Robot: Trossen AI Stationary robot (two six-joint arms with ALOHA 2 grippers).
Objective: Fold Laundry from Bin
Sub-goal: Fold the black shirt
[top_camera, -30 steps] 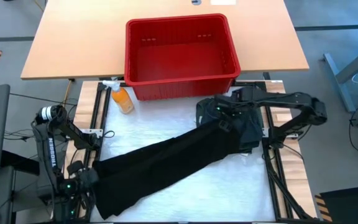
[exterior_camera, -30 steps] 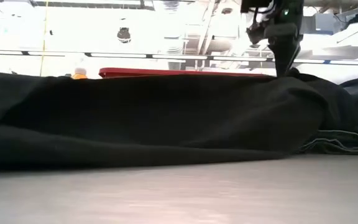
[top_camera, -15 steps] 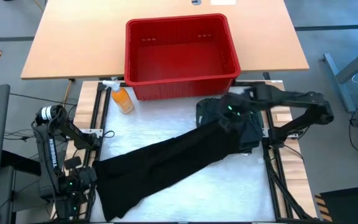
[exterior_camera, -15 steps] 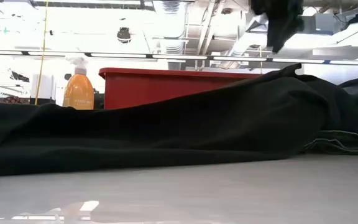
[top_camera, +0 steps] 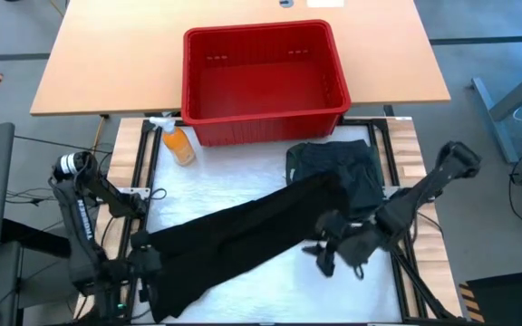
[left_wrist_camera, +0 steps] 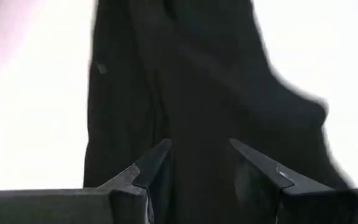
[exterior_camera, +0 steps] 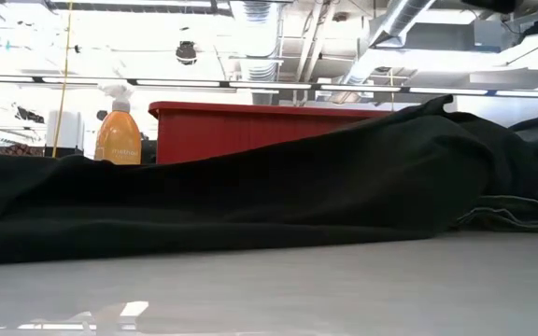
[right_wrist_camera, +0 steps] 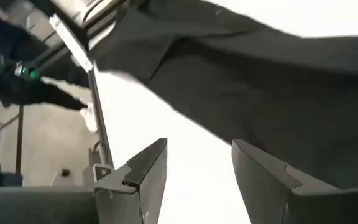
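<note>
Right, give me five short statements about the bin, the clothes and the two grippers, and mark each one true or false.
1. The red bin has clothes in it. False: its inside shows bare.
2. A long black cloth lies slantwise across the white work surface. True.
3. The right gripper is clamped on the long black cloth. False: its fingers stand apart with nothing between them, over the white surface beside the cloth's edge.
4. The orange spray bottle stands just outside the bin's left front corner. True.
5. The left gripper is open over the near-left end of the long black cloth. True: the left wrist view shows its fingers spread with dark cloth beyond them.
</note>
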